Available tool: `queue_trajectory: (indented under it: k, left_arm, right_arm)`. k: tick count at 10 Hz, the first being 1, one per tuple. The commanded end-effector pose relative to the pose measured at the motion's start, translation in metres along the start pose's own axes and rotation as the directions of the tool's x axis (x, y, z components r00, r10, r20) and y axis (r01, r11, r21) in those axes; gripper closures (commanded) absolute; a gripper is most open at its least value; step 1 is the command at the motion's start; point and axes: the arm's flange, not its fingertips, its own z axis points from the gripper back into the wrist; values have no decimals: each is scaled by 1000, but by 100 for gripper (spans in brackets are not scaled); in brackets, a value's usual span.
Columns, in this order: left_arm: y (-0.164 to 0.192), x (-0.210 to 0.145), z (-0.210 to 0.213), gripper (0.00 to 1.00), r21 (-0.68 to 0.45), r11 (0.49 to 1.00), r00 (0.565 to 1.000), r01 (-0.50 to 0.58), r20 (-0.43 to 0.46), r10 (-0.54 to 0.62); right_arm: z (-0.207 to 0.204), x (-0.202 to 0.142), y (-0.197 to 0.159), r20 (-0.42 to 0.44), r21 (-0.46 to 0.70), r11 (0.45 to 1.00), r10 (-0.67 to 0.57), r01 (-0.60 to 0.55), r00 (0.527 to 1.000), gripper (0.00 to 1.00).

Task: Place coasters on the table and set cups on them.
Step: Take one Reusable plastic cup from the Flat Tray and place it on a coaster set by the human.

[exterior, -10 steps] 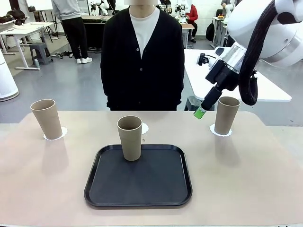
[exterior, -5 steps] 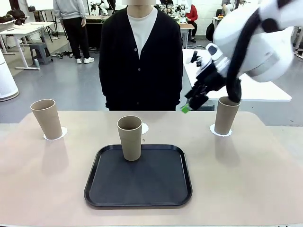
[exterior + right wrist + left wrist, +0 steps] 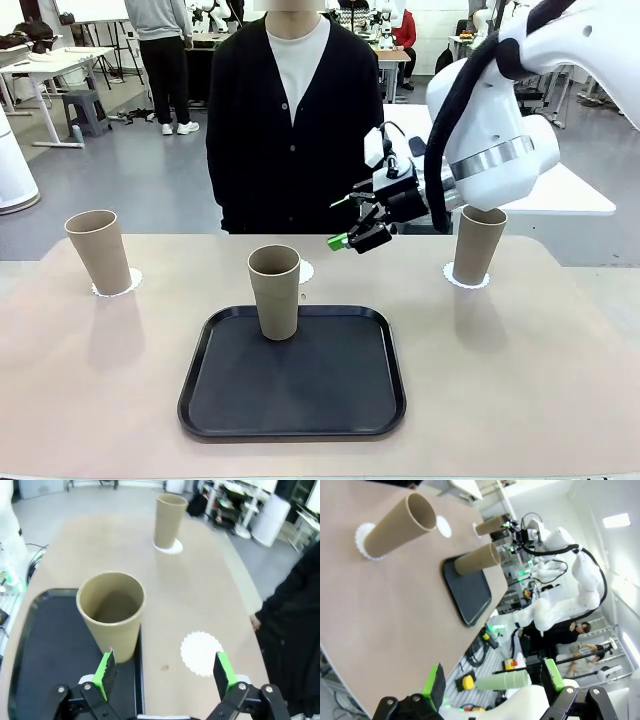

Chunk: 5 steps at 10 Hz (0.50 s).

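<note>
Three tan cups stand on the beige table. The left cup sits on a white coaster, and the right cup on another coaster. The middle cup stands at the back of the black tray. A bare coaster lies just behind it. My right gripper hangs open above that bare coaster, right of the middle cup. In the right wrist view the open gripper frames the cup and the coaster. My left gripper is open, high off the table's edge.
A person in a dark cardigan stands at the far edge, a sleeve close to the bare coaster. A white table stands behind the right cup. The tray's front half is bare.
My right arm has swung left from beside the right cup to above the bare coaster behind the tray. Its fingers stay open. The cups have not moved.
</note>
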Motion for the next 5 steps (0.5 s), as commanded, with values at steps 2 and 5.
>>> queue_trajectory:
  k: [2,5]
  left_arm:
    - [-2,-1,2,0,6,1000,1000,-11,2,11]
    - [-2,-1,2,0,6,1000,1000,-11,2,11]
  right_arm:
    - [6,-25,15,80,58,998,-19,15,997,0]
    - [2,-47,40,127,118,992,-51,36,991,0]
